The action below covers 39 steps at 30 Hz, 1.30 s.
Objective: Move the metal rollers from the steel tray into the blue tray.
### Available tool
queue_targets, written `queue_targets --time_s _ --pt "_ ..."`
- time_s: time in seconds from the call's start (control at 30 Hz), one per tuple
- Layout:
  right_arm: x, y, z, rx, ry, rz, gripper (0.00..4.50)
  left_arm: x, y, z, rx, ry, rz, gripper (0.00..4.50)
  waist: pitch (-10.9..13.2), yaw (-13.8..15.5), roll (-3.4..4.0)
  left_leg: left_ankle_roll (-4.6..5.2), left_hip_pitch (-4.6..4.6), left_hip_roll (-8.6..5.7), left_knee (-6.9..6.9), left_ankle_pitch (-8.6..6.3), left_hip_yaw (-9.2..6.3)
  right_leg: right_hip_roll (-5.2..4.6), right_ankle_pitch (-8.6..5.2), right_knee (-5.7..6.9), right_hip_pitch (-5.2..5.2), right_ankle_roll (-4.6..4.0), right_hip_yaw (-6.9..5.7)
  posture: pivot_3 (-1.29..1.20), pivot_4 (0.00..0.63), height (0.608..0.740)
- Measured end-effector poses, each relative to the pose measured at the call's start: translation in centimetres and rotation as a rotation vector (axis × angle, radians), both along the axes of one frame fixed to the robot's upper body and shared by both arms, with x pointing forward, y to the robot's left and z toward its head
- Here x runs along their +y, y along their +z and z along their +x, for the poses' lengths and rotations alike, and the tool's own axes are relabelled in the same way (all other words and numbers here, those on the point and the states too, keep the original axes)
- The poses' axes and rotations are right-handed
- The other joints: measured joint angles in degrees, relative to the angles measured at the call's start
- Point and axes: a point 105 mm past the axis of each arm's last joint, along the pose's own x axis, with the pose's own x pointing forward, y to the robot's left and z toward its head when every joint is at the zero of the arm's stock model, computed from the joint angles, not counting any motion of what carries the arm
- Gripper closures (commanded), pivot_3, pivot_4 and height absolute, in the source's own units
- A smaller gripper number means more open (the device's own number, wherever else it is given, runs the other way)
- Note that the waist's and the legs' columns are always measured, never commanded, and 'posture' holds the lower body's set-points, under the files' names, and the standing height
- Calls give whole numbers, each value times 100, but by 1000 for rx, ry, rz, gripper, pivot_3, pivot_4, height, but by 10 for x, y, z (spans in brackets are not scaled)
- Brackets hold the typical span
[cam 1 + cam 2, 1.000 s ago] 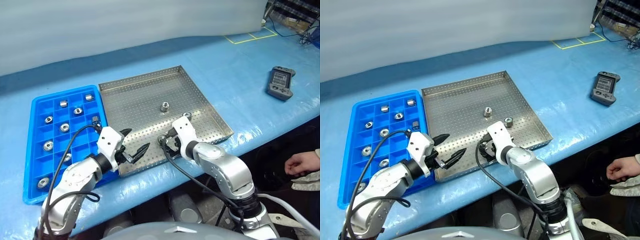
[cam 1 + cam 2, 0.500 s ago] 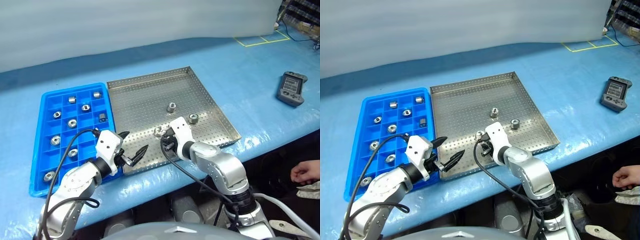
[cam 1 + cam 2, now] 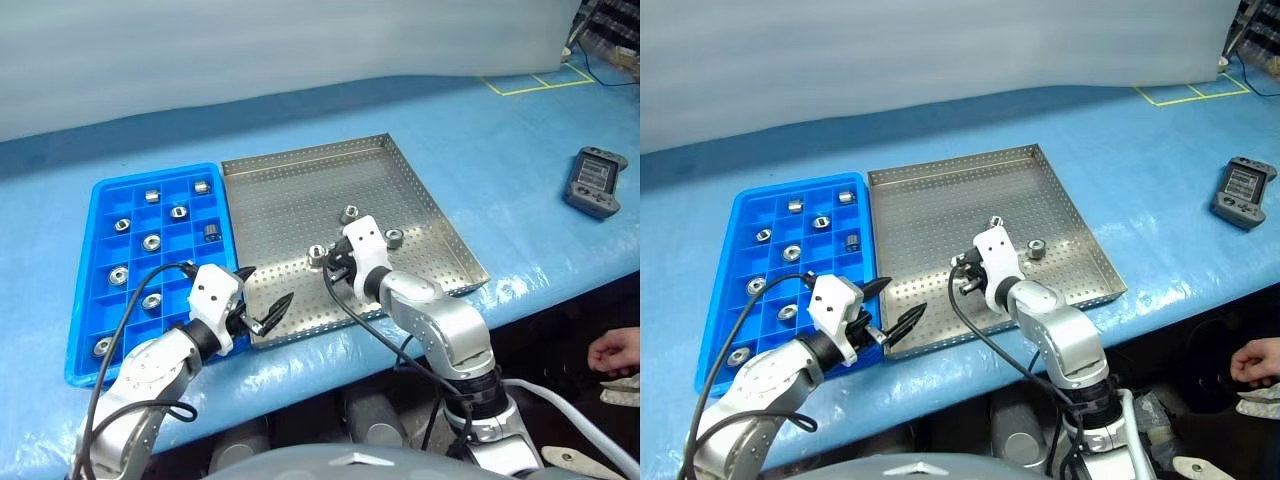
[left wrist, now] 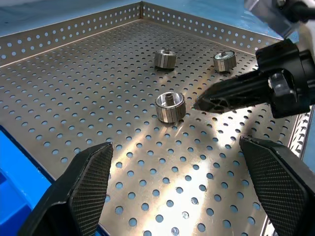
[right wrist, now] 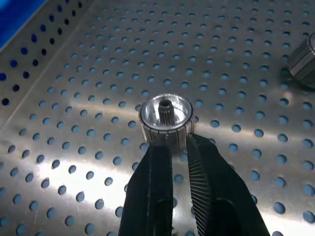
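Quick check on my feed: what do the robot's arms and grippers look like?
Both arms are glossy silver-grey with black joints and white wrist housings. Black cables loop along each forearm. The left gripper and right gripper each have two black, tapered fingers with ribbed inner pads.

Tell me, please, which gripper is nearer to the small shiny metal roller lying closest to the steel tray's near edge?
Right. The right gripper is shut with its tips right against the roller; the left gripper hangs open over the perforated steel tray's near edge, well short of it.
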Motion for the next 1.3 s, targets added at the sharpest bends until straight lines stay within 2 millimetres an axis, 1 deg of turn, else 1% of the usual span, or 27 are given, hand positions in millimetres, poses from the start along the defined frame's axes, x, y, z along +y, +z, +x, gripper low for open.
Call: queue_targets --time_s 0.1,0.23,0.33,0.47,0.6,0.83,0.93,1.13,1.17,1.23,1.3 --pt "7 11 1 -39 29 32 2275 1 1 -1 -4 5 1 0 2 43 1 0 -1 0 -1 0 -2 0 0 -1 0 -1 -1 -50 150 740" --pt "14 18 5 -64 42 58 998 2 2 -2 -6 12 1 0 3 59 3 0 -2 0 -1 0 0 -1 -1 -2 0 -2 -1 -38 150 740" --pt "19 14 10 -60 43 68 37 2 2 -3 -6 17 2 0 4 66 4 0 -1 0 -1 0 -2 -1 -2 -1 0 -3 -3 -30 150 740" --pt "22 -1 21 -34 19 58 37 3 1 -4 -5 20 1 0 8 77 9 0 -3 0 -2 0 0 -2 -2 -1 -2 -4 -2 -21 150 740" --pt "19 -9 33 -38 -35 46 37 3 0 -6 5 18 -4 0 9 120 10 0 -4 0 -5 0 -2 -2 -4 -1 -3 -8 -3 -16 150 740" --pt "15 -25 34 -10 -54 19 37 3 -2 -8 16 8 -7 0 10 206 13 1 -5 0 -8 0 -2 -2 -7 -1 -5 -14 -4 -13 150 740" --pt "14 -28 32 -7 -57 19 627 3 -3 -9 19 7 -7 0 11 225 14 1 -4 0 -8 -1 -2 -2 -8 -1 -4 -15 -4 -13 150 740" --pt "12 -31 21 6 -45 21 2586 3 -2 -9 18 8 -8 0 11 242 14 1 -2 1 -8 0 -2 -1 -9 0 -4 -15 -5 -2 150 740" --pt "13 -31 19 10 -38 25 2798 4 -2 -9 17 10 -9 0 12 245 15 1 -3 1 -8 0 -2 -1 -9 -1 -5 -15 -5 -2 150 740" --pt "15 -28 13 15 -18 23 2788 4 -3 -9 16 14 -12 0 14 255 18 1 -5 1 -8 0 -1 -2 -9 -1 -7 -15 -5 13 150 740" --pt "16 -21 10 -1 5 19 2788 4 -2 -9 9 17 -16 0 14 273 18 1 -6 1 -8 0 -1 -2 -9 -1 -8 -15 -6 27 150 740"
